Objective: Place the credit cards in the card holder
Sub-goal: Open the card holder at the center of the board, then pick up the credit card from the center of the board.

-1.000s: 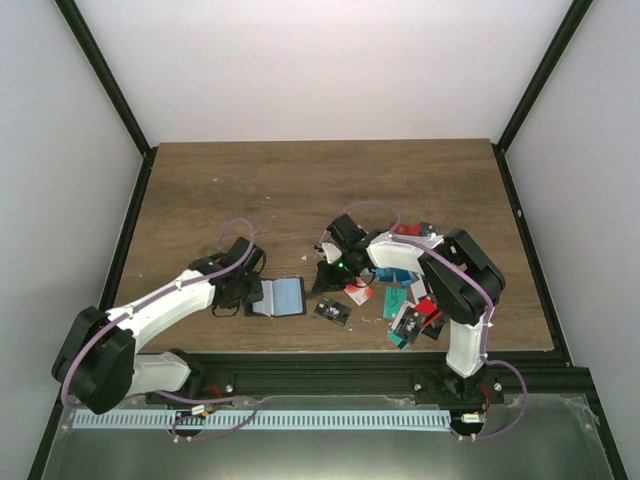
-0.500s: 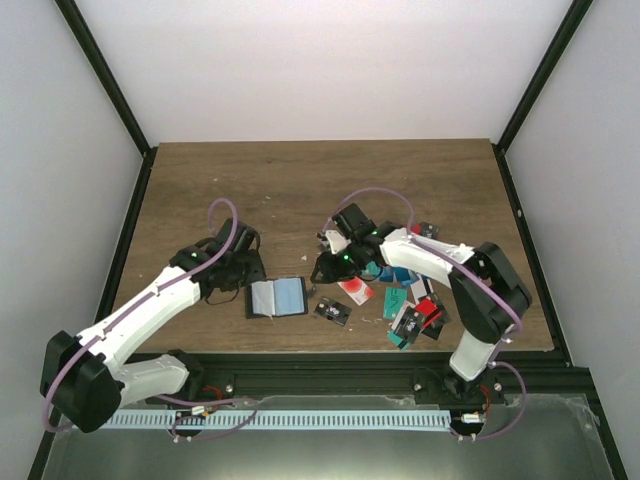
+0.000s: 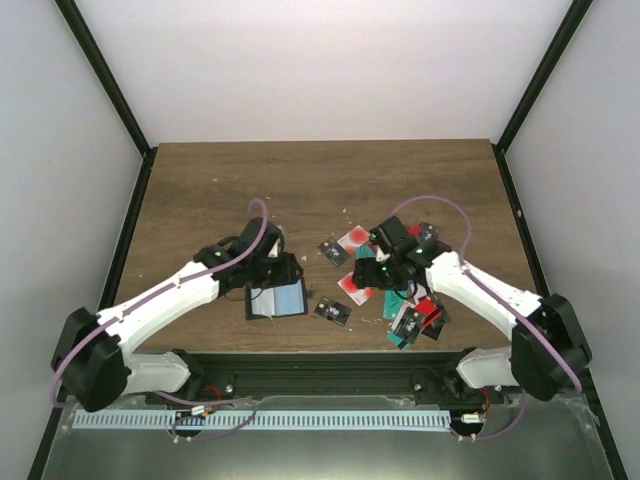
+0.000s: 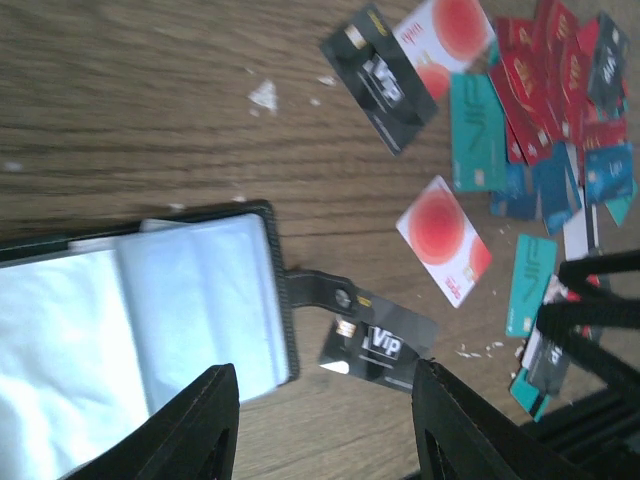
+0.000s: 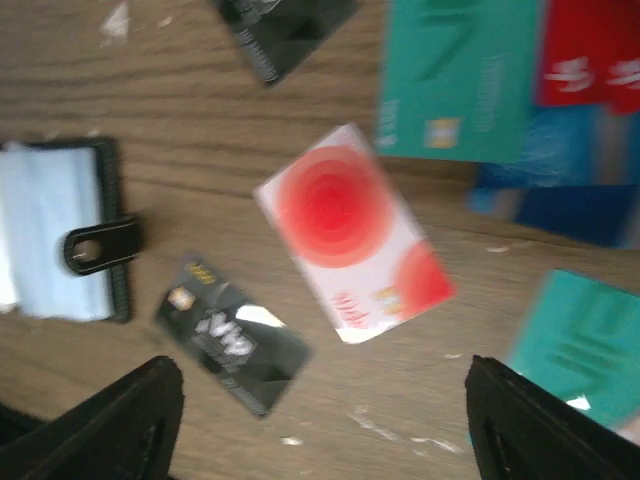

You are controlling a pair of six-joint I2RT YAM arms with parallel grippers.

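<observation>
The card holder (image 3: 278,299) lies open on the table, light blue inside (image 4: 150,320), its snap tab (image 4: 322,291) pointing at a black VIP card (image 4: 382,346). My left gripper (image 3: 288,272) hovers over the holder's right edge, and in its wrist view the left gripper (image 4: 325,430) is open and empty. My right gripper (image 3: 372,272) hangs open above a white card with a red circle (image 5: 350,232) and the same black VIP card (image 5: 232,346); nothing is between the fingers of the right gripper (image 5: 325,425). The other credit cards (image 3: 412,305) are piled at the right.
A second black card (image 3: 333,250) and another white card with a red circle (image 3: 356,239) lie behind the grippers. Teal cards (image 4: 477,130) and red cards (image 4: 535,75) overlap in the pile. Small white flecks (image 4: 264,95) dot the wood.
My right gripper has opened wide and pulled right, away from the card holder toward the pile. My left arm has swung right, over the holder's right edge.
</observation>
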